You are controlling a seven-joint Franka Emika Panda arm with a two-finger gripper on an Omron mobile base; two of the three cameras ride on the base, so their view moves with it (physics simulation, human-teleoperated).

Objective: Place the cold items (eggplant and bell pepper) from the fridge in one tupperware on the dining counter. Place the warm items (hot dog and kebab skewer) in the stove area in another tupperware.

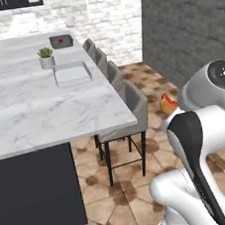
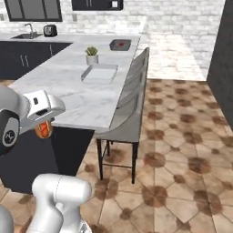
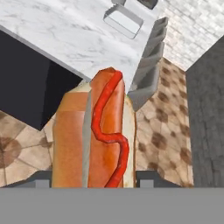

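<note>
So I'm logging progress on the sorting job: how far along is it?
Partly done: the far tupperware holds something red. In hand: the gripper holds the hot dog, away from the dining counter. Left: placing it in the empty near tupperware, then fetching the kebab skewer and placing it there too.

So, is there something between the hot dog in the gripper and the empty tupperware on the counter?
Nothing visible blocks it. The hot dog is held beyond the near end of the counter, and the marble up to the empty tupperware is bare. The small plant stands behind the tupperware, and the stools stand along the counter's side.
</note>
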